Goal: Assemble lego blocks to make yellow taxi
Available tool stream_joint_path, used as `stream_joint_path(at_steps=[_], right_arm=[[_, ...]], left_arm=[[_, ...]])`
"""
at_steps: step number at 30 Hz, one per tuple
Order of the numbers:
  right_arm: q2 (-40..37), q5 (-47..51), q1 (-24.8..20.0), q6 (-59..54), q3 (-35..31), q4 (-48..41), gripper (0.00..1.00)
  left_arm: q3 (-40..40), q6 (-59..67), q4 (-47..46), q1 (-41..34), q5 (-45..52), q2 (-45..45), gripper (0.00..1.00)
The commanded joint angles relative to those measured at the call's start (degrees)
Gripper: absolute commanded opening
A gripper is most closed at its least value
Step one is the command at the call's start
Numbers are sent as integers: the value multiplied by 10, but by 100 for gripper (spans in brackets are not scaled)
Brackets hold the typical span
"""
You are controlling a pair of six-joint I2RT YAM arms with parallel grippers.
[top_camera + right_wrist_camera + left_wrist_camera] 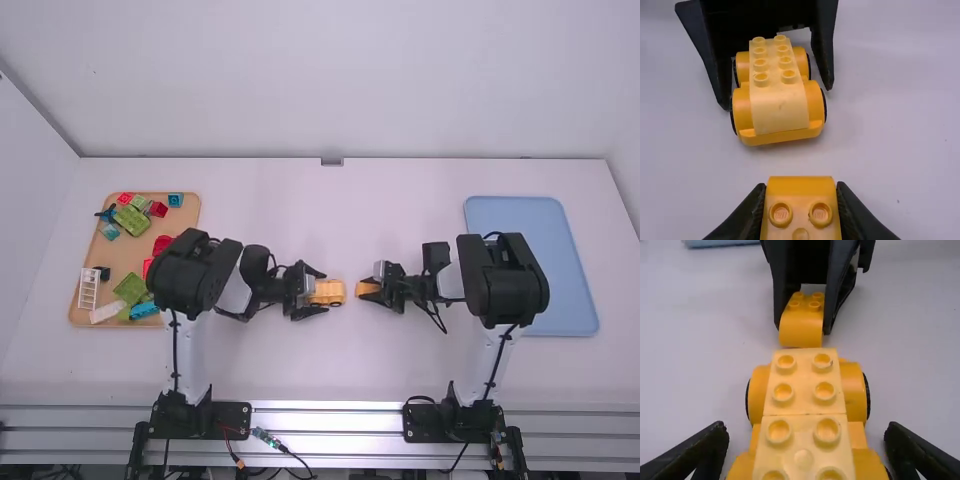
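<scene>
Taxi body waiting between parted jaws; roof piece being pinched opposite

The wheeled yellow taxi body point(807, 405) is lying between the fingers of the left gripper point(807, 434), which are standing apart, one at each flank, and not squeezing. Just ahead of those jaws, the right gripper point(801, 186) is clamping a small rounded yellow block point(800, 184) by its sides, its studs point(818, 214) facing up.

Handling, by judgement: both pieces are likely being light, stiff plastic, hard to crush but smooth enough to be slipping or twisting under a poor pinch. The body's wheels point(868, 395) may be letting it roll, so closing the left jaws squarely on both flanks looks best, leaving the top studs clear. The block's flat sides are suiting the right jaws; a low, even hold should be helping when pressing down.

Hard to make out: the body's rear is running off the left wrist view's bottom edge, nearest the left jaws. The block's far end is being cut off likewise, between the right jaws. Its underside is hidden, so its fit is staying unconfirmed. Left of the left jaws, an arm link is covering part of the wooden tray point(122, 258).
</scene>
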Motion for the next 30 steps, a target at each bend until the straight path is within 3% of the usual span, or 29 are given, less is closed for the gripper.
stream_joint_path(at_steps=[1, 4, 7, 13, 17, 24, 30], right_arm=[[8, -12, 2, 1, -2, -1, 20], [8, -12, 2, 1, -2, -1, 20], [8, -12, 2, 1, -2, -1, 21], [8, -12, 2, 2, -2, -1, 20], [8, -12, 2, 1, -2, -1, 20], [8, -12, 2, 1, -2, -1, 20], [8, -12, 2, 0, -2, -1, 20]], left_arm=[[-22, -33, 36, 2, -3, 11, 84], [-40, -66, 94, 1, -3, 11, 84], [-41, -65, 95, -5, -3, 11, 81], [13, -59, 0, -8, 38, 11, 73], [30, -58, -36, -9, 38, 11, 72], [22, -58, -24, -9, 36, 11, 73], [28, -58, -33, -10, 38, 11, 64]])
